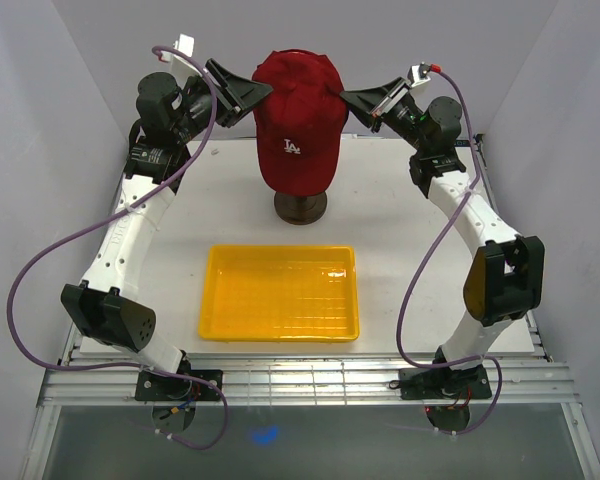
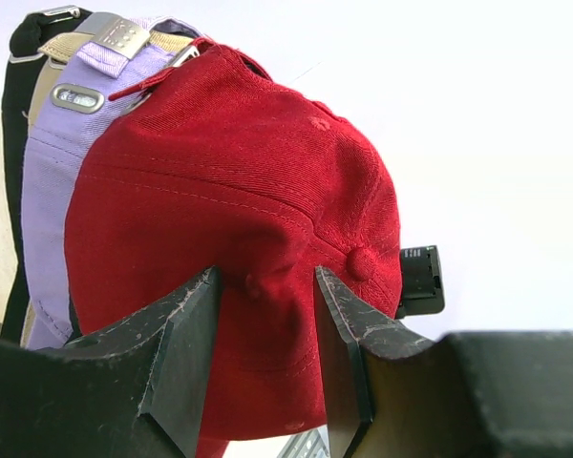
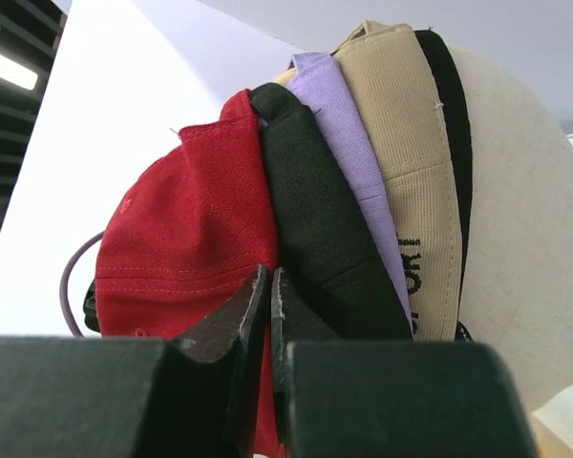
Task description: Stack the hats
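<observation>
Five hats sit nested on a cream mannequin head (image 3: 525, 239). The red hat (image 1: 295, 110) with the white LA logo is outermost. The left wrist view shows red (image 2: 229, 191), then lavender (image 2: 48, 191), tan (image 2: 43, 86) and black (image 2: 19, 57) beneath it. The right wrist view shows the red (image 3: 181, 229), black, lavender (image 3: 349, 124), tan (image 3: 411, 143) and black (image 3: 449, 105) edges. My left gripper (image 1: 260, 97) is open, its fingers (image 2: 186, 315) at the left side of the red crown. My right gripper (image 1: 348, 97) is shut on the red hat's side edge (image 3: 269, 277).
The mannequin head stands on a dark round base (image 1: 300, 207) at the back middle of the white table. A yellow plastic tray (image 1: 280, 249) lies in front of it, nothing in it. Grey walls close in on both sides.
</observation>
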Controlling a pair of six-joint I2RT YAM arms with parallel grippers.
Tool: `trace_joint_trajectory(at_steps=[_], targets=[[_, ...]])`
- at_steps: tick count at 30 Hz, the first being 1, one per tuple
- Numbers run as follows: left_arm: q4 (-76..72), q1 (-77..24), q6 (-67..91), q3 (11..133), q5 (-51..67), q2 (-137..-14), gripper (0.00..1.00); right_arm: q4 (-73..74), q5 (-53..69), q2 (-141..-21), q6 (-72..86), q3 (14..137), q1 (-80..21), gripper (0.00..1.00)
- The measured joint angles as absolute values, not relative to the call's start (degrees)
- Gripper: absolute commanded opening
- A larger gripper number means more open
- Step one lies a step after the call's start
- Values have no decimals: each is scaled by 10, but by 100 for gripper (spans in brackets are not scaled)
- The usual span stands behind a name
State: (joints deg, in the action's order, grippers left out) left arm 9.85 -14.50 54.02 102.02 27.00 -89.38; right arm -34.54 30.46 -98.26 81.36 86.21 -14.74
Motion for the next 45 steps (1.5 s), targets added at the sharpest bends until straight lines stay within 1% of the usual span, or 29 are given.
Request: trace_joint_trajectory(at_steps=[17, 19, 23, 24, 29, 38, 45], targets=[[98, -145, 538, 1006, 270, -893, 55, -286, 288, -971, 771, 861, -147, 8], [98, -145, 536, 1006, 270, -893, 56, -285, 288, -971, 770, 861, -147, 11], [99, -145, 530, 1009, 270, -893, 56, -281, 288, -971, 769, 861, -147, 23], [99, -145, 528, 1010, 270, -893, 56, -279, 288, -971, 769, 861, -147, 28], [98, -145, 524, 1016, 270, -893, 57, -269, 288, -971, 774, 861, -145, 40], [99, -145, 519, 1026, 270, -893, 57, -255, 288, -971, 776, 866, -141, 48], [101, -143, 517, 1029, 271, -891, 57, -254, 287, -971, 780, 866, -136, 57]])
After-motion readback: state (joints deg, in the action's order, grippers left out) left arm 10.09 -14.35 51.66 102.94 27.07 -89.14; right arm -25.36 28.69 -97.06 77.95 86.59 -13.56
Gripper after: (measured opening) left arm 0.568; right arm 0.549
